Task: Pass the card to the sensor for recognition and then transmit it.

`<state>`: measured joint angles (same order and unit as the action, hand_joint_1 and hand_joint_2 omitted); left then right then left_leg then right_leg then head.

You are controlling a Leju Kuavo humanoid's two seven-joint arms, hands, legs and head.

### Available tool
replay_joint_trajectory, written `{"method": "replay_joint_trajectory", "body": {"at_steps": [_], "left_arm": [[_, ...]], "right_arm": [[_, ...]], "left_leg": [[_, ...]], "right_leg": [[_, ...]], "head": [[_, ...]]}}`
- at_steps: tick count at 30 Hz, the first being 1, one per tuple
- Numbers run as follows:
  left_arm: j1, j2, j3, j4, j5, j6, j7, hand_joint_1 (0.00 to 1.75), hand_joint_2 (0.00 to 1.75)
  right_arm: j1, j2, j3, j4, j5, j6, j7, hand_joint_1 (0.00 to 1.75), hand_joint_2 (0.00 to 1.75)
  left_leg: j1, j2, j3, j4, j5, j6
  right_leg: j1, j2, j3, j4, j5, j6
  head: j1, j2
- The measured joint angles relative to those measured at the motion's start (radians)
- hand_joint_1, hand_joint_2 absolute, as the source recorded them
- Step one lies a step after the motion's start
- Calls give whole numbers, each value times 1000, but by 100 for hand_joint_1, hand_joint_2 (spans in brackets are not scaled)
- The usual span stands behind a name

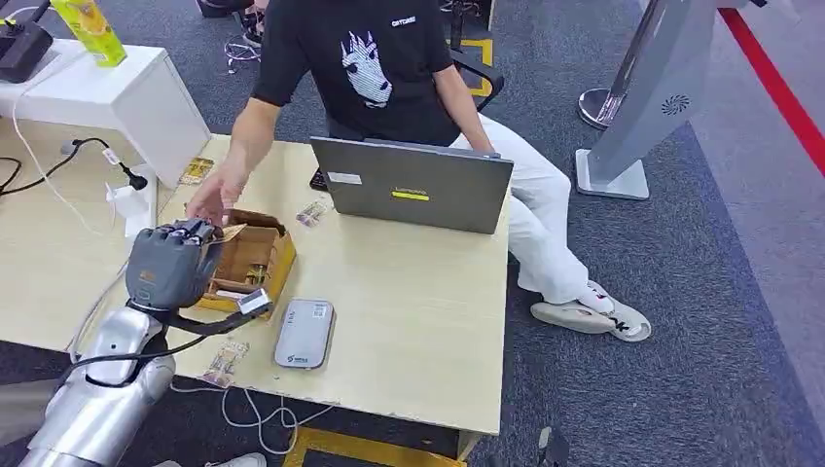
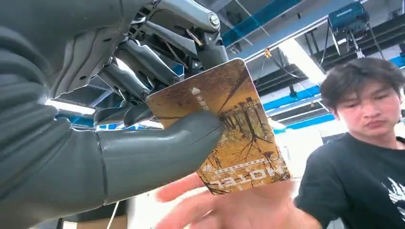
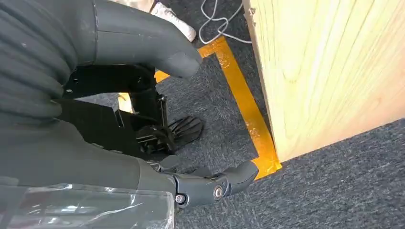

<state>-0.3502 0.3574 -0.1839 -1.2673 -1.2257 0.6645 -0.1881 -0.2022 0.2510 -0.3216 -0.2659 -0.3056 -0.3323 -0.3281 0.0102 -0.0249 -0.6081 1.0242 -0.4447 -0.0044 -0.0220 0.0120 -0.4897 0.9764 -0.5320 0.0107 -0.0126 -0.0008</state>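
Pinching the card [image 2: 224, 129], the left hand [image 2: 143, 119] meets a person's hand [image 2: 229, 210].

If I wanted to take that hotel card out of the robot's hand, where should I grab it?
Probably by the free end with the HOTEL lettering. The left hand pinches the card near its arrow end, thumb on the printed face and fingers behind, so the lettered half sticks out bare. Come from that open end, where the person's hand already waits, and pinch both flat faces.
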Motion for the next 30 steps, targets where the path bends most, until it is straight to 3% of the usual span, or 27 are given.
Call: {"method": "replay_joint_trajectory", "body": {"at_steps": [7, 8, 9, 25, 27, 29, 30], "left_arm": [[0, 0, 1, -1, 0, 0, 0, 175, 175], [0, 0, 1, -1, 0, 0, 0, 147, 175], [0, 0, 1, -1, 0, 0, 0, 0, 175], [18, -11, 18, -13, 8, 20, 1, 0, 175], [45, -28, 42, -49, 16, 21, -66, 0, 175], [88, -90, 119, -127, 65, 23, -246, 0, 175], [111, -144, 180, -177, 121, 24, -369, 0, 175]], "right_arm": [[0, 0, 1, 0, -1, 0, 1, 0, 175], [0, 0, 1, 0, -1, 0, 1, 0, 175], [0, 0, 1, 0, -1, 0, 1, 0, 175], [0, 0, 1, 0, -8, 0, 3, 0, 175], [0, 0, 1, 0, -11, 0, 3, 0, 175], [1, 0, 0, 0, -28, 0, 7, 0, 175], [3, 0, -1, 0, -41, 0, 8, 0, 175]], "left_leg": [[0, 0, 0, 0, 0, 0], [0, 0, 0, 0, 0, 0], [0, 0, 0, 0, 0, 0], [0, 0, 0, 0, 0, 0], [0, 0, 0, 0, 0, 0], [0, 0, -1, 0, 0, 0], [0, 0, -1, 0, 0, 0]], "right_leg": [[0, 0, 0, 0, 0, 0], [0, 0, 0, 0, 0, 0], [0, 0, 0, 0, 0, 0], [0, 0, 0, 0, 0, 0], [0, 0, 0, 0, 0, 0], [0, 0, 0, 0, 0, 0], [-1, 0, 0, 0, 0, 0]], "head": [[0, 0], [0, 0], [0, 0], [0, 0], [-1, 0], [-1, 0], [0, 0]]}}
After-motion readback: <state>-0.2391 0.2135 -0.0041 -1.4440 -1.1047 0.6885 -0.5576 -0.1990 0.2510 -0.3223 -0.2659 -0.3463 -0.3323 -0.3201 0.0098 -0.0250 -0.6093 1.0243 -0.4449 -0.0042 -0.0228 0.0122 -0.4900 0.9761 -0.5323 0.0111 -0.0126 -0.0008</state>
